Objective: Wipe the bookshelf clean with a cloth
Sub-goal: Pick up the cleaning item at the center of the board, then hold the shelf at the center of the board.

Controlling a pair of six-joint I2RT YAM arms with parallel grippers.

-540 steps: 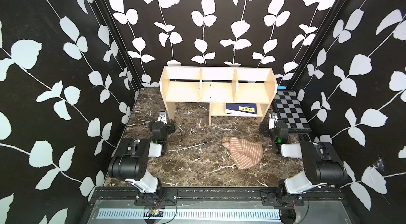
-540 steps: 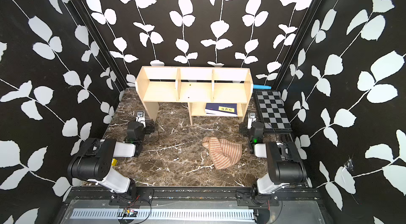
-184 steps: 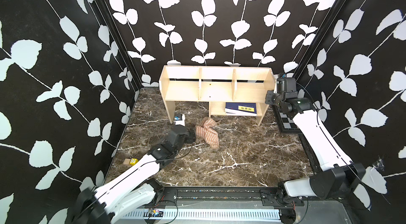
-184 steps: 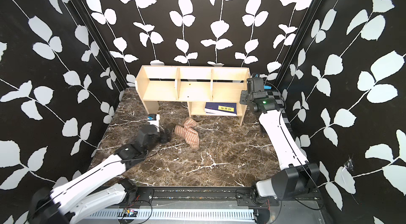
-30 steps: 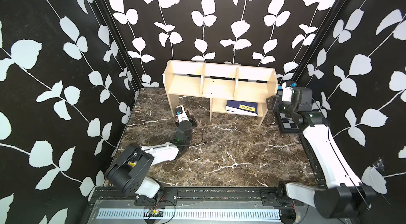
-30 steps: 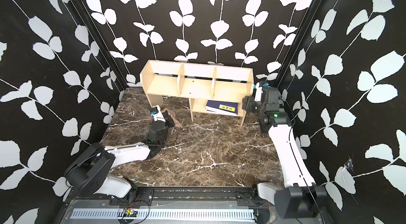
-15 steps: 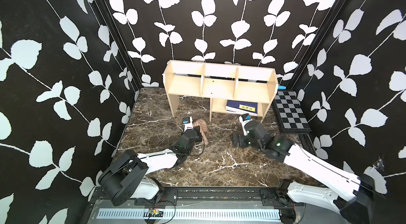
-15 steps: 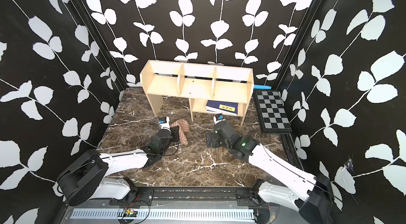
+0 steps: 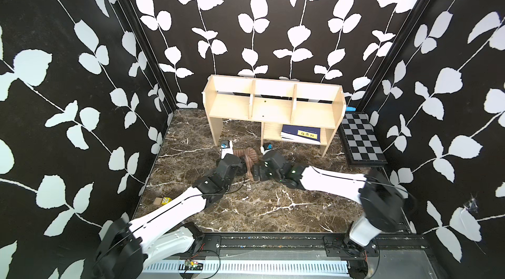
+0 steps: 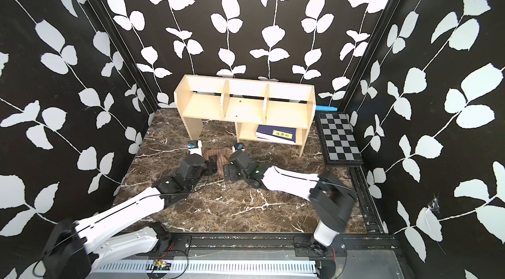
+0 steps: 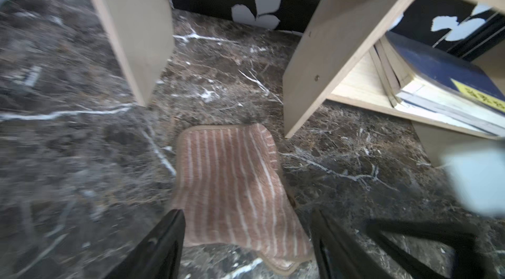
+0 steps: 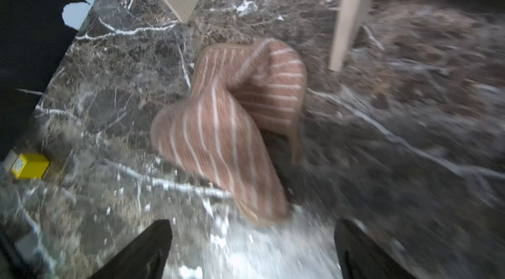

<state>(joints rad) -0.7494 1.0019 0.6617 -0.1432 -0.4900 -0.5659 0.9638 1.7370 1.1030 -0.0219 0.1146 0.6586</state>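
Toward the back edge of the marble worktop (image 9: 246, 209), your left gripper (image 11: 246, 217) stands jaws spread astride the near end of the cloth (image 11: 229, 176), gripping nothing, while the right gripper (image 12: 252, 225), open wider, hovers just short of it. The cloth lies loose on the stone before the bookshelf (image 9: 273, 105), facing the gap between two legs. Best to close one gripper deep on the thick fold, not a single hem, then lift clear of the legs.

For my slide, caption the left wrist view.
Open left tool straddling a striped pink-brown cloth on dark marble, before the pale wooden bookshelf.
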